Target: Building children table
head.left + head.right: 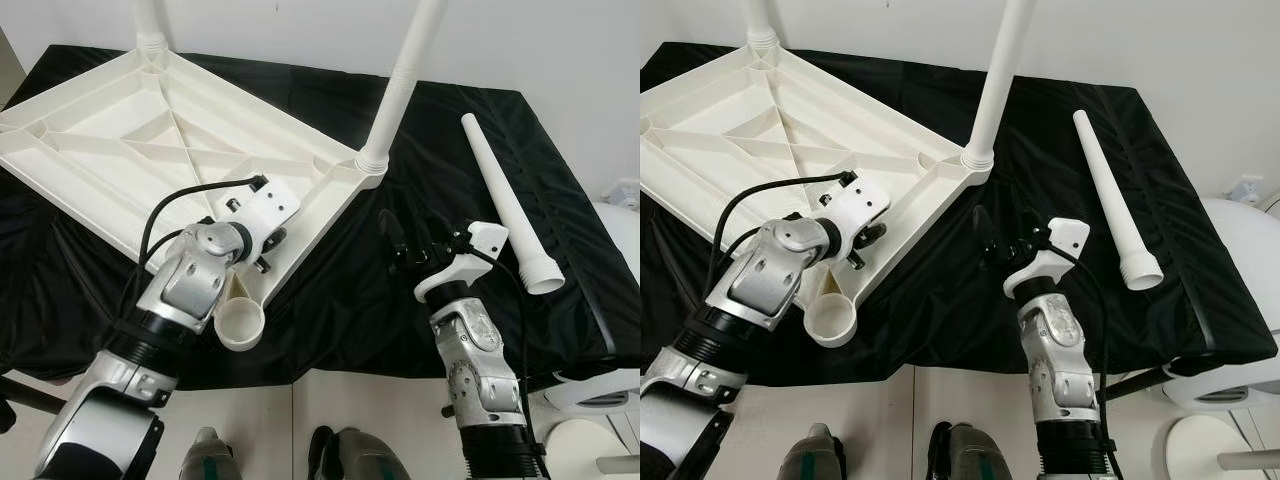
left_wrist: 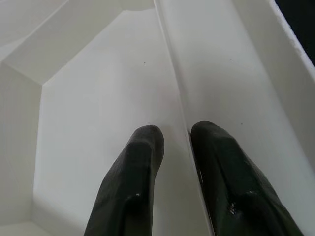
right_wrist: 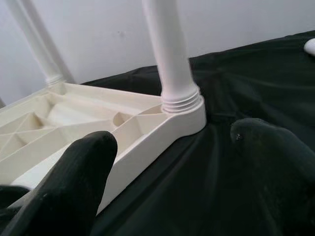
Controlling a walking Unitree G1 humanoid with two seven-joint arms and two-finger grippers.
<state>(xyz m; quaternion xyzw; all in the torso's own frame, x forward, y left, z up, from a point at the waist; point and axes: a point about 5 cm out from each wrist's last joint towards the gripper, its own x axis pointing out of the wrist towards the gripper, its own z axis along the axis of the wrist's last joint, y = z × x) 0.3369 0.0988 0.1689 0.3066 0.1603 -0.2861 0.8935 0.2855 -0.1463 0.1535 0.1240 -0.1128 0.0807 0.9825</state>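
Note:
The white plastic tabletop (image 1: 120, 150) lies upside down on a black cloth (image 1: 330, 300). Two white legs stand in its sockets, one at the far corner (image 1: 150, 25) and one at the right corner (image 1: 402, 85). The near corner socket (image 1: 240, 325) is bare and sits just short of the cloth's front edge. A loose leg (image 1: 505, 205) lies on the cloth to the right. My left gripper (image 2: 177, 132) is at the tabletop's near edge, its fingers open over a thin rib (image 2: 170, 73). My right gripper (image 1: 405, 235) hovers open over the cloth just right of the legged corner (image 3: 182, 115), nothing between its fingers.
A white wall stands close behind the cloth-covered surface. A white rounded seat (image 1: 615, 235) and another white piece (image 1: 600, 390) sit at the right. My feet (image 1: 345, 455) stand on pale floor by the front edge.

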